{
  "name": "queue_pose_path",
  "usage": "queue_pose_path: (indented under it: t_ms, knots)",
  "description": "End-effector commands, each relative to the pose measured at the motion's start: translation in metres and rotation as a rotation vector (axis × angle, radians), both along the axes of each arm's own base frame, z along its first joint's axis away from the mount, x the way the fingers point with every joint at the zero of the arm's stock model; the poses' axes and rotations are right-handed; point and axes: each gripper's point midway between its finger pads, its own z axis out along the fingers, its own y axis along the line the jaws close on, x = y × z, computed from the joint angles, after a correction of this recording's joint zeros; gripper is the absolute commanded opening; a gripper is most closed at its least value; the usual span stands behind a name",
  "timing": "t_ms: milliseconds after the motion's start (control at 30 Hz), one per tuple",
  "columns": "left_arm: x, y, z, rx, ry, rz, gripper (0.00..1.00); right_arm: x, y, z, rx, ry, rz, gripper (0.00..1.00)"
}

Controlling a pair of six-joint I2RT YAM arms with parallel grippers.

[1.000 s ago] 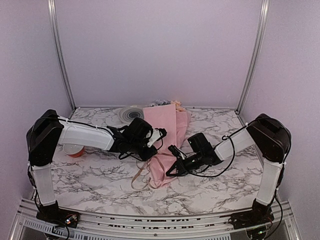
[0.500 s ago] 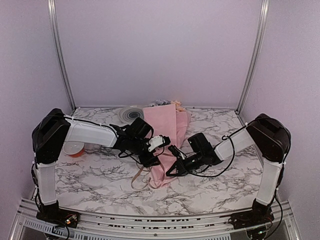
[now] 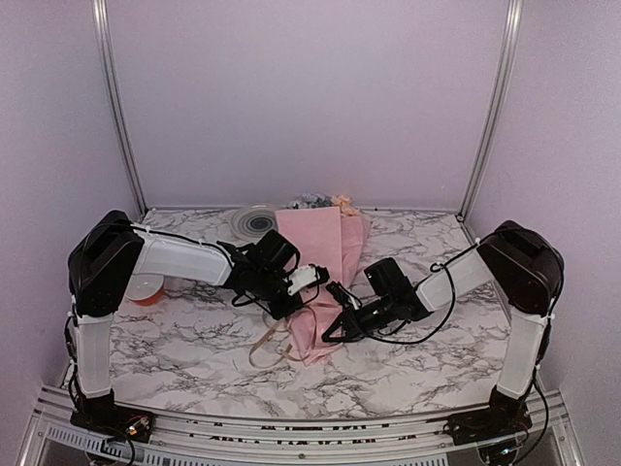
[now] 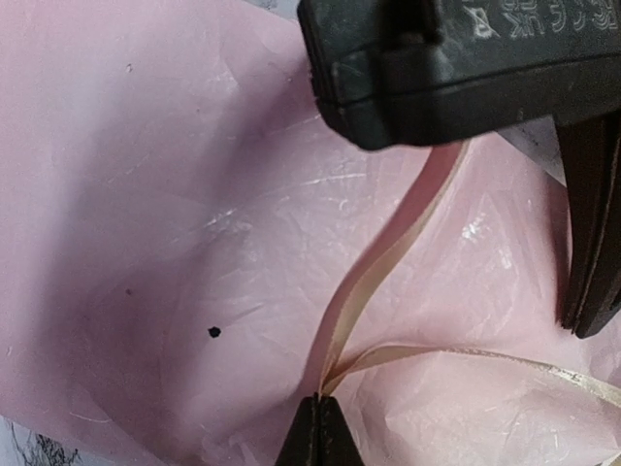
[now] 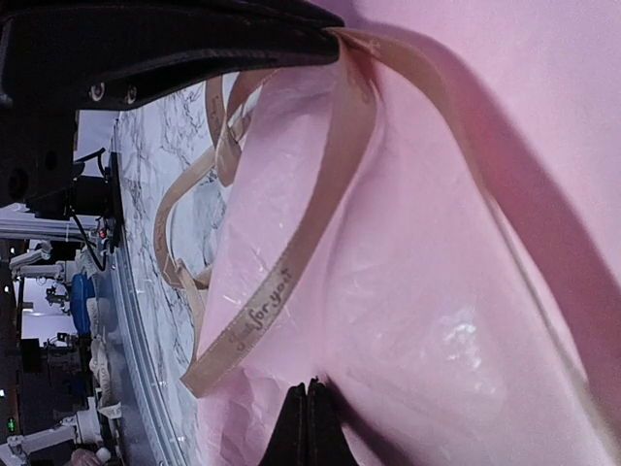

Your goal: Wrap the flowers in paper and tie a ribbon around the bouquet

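The bouquet (image 3: 325, 254) lies lengthwise on the marble table, a pink paper (image 4: 175, 194) cone with the flowers' blooms (image 3: 325, 202) at its far end. The tan ribbon (image 4: 388, 262) crosses its narrow near part, and loose loops (image 3: 270, 342) trail onto the table. My left gripper (image 4: 322, 427) is shut on the ribbon where two strands meet, right over the paper. My right gripper (image 5: 309, 417) is shut too. Its tips press on the paper (image 5: 466, 272) and hold no ribbon. A printed ribbon strand (image 5: 291, 262) hangs past it from the left gripper (image 5: 335, 34).
A small orange-red spool (image 3: 146, 289) sits at the left behind my left arm. A grey round disc (image 3: 254, 220) lies at the back near the wall. Both arms (image 3: 184, 260) (image 3: 456, 277) meet over the bouquet's near end.
My left gripper lowered to the bouquet with its jaws parted, then closed on the ribbon. The ribbon loops on the table shifted slightly. The right arm stayed put.
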Motion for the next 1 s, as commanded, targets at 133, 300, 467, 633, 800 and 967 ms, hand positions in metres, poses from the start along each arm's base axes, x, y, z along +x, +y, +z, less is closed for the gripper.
queue_pose_path:
  t_ms: [133, 300, 467, 633, 800, 967]
  knots:
    - [0.031, 0.001, 0.049, -0.096, -0.191, 0.145, 0.0, 0.001, -0.03, -0.051, -0.188, 0.067, -0.091, 0.0]
    - [0.047, 0.017, 0.102, -0.1, -0.484, 0.261, 0.0, 0.002, -0.029, -0.049, -0.185, 0.061, -0.095, 0.0]
    - [0.05, 0.034, 0.134, -0.055, -0.66, 0.374, 0.0, 0.002, -0.03, -0.053, -0.186, 0.073, -0.099, 0.0]
    - [0.042, 0.034, 0.133, -0.065, -0.677, 0.406, 0.0, 0.001, -0.031, -0.053, -0.187, 0.075, -0.101, 0.0]
    - [0.003, 0.015, 0.094, -0.125, -0.525, 0.293, 0.0, 0.002, -0.031, -0.052, -0.186, 0.069, -0.101, 0.0]
    - [-0.041, -0.002, 0.055, -0.169, -0.338, 0.185, 0.0, 0.004, -0.029, -0.05, -0.182, 0.068, -0.102, 0.0]
